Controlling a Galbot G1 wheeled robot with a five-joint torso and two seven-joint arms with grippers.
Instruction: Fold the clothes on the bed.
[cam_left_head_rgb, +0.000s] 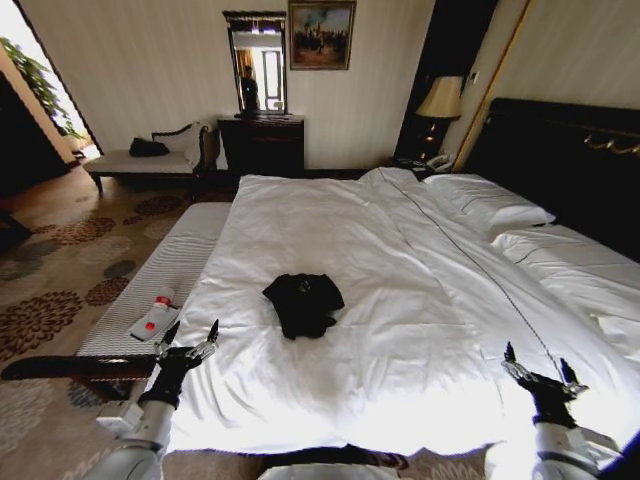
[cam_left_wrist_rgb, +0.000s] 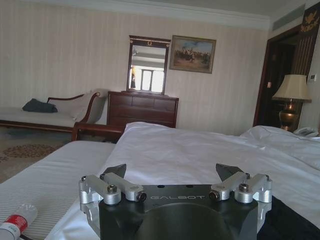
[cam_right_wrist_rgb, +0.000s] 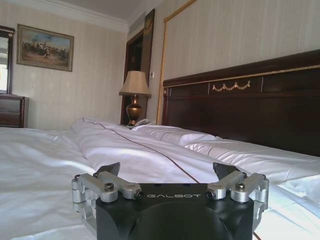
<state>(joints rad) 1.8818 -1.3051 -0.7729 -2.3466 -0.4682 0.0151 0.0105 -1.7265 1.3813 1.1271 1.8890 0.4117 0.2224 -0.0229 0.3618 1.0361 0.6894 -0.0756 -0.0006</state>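
Both wrist housings read "GALBOT". Your left end effector (cam_left_head_rgb: 190, 340) hung with fingers spread at the bed's (cam_left_head_rgb: 330, 230) near left corner; your right end effector (cam_left_head_rgb: 540, 368) was likewise open at the near right edge. The black T-shirt (cam_left_head_rgb: 303, 300) lay crumpled mid-bed toward the near edge, white sheet around it. A red-capped bottle (cam_left_head_rgb: 155, 318) rested on the striped bench (cam_left_head_rgb: 170, 270) alongside.
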